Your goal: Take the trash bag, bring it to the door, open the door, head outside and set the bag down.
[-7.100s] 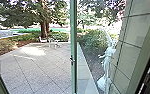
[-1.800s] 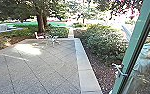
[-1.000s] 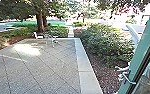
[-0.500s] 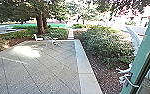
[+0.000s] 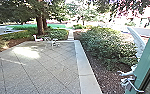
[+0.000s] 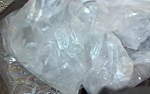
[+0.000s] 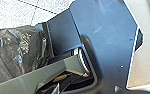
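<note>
At the right of the head view stands the door (image 5: 146,67), swung outward, its green edge slanting up and its metal handle (image 5: 132,86) low on that edge. Large in the left wrist view is the trash bag (image 6: 66,47), crumpled clear plastic with shiny folds; what it holds is hard to make out. Dark, glossy, wrinkled plastic (image 7: 13,50) lies beside the robot's plate in the right wrist view; I cannot tell whether it is the same bag.
Paving (image 5: 41,67) stretches ahead to a chair (image 5: 37,38) and a small table (image 5: 53,43). A pale curb (image 5: 83,67) borders shrubs (image 5: 103,47) on the right. Past the door edge rises my white arm (image 5: 138,41).
From across the middle of the head view, the door's edge has moved to the far right as the door swung open, uncovering the shrubs. It has shifted slightly further right in the last second.
</note>
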`<state>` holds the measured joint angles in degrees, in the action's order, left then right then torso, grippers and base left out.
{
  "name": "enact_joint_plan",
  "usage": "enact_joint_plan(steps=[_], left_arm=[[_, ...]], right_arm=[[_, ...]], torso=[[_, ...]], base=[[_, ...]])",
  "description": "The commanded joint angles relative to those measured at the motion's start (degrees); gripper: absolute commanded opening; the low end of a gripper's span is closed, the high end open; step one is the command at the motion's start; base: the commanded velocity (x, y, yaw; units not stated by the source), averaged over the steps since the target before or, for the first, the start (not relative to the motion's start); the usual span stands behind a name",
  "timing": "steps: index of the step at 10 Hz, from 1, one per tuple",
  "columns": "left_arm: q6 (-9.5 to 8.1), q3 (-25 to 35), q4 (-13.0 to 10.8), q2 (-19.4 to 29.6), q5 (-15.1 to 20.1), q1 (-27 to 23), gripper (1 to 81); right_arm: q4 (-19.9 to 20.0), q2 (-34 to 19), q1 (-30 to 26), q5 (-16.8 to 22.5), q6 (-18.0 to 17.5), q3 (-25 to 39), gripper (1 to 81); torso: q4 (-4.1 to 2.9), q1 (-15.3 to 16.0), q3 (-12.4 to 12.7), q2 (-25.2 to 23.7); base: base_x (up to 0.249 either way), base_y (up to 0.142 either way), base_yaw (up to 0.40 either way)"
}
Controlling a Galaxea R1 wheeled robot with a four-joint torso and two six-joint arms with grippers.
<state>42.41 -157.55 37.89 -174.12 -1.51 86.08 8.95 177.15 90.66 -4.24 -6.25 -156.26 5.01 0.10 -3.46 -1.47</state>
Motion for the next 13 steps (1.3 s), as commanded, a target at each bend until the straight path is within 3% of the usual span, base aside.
enact_joint_plan(steps=[1,4,5,6,7,8,12,13], left_arm=[[0.39,0.0,-0.2,0.1,4.1,-2.5,1.0],[0.39,0.0,-0.2,0.2,4.2,-2.4,1.0],[0.39,0.0,-0.2,0.2,4.2,-2.5,1.0],[0.31,0.0,-0.2,0.2,4.2,-2.4,1.0],[0.39,0.0,0.0,0.2,4.1,-2.5,1.0],[0.30,0.0,0.3,0.3,4.1,-2.5,1.0],[-0.14,0.1,0.4,0.4,2.7,-2.7,1.0],[-0.14,0.5,0.4,0.5,2.7,-2.7,1.0]], right_arm=[[-0.4,0.5,-2.0,3.6,0.2,0.4,81.1],[-0.5,0.6,-2.1,3.6,0.3,0.4,81.1],[-0.5,0.6,-2.1,3.7,0.3,0.4,81.1],[-0.5,0.5,-2.1,3.6,0.3,0.4,81.1],[-0.5,0.5,-2.1,3.6,0.3,0.4,81.1],[-0.5,0.5,-2.1,3.6,0.3,0.4,81.1],[-0.5,0.4,-2.1,3.6,0.3,0.4,81.1],[-0.4,0.3,-2.0,3.6,0.2,0.4,81.1]], torso=[[0.00,0.0,0.0,0.0],[0.00,0.1,0.0,0.0],[-5.62,0.0,0.0,0.0],[-5.89,0.0,0.0,0.0],[-6.87,0.0,0.0,0.0],[-8.55,0.0,0.0,0.0],[-16.43,0.0,0.0,0.0],[-17.09,0.0,0.0,0.0]], base=[[0.110,0.000,0.000],[0.026,0.000,0.000],[0.000,0.000,0.000],[0.000,0.000,0.000],[0.000,0.000,0.000],[0.000,0.000,0.000],[0.000,0.000,0.000],[0.000,0.000,0.000]])
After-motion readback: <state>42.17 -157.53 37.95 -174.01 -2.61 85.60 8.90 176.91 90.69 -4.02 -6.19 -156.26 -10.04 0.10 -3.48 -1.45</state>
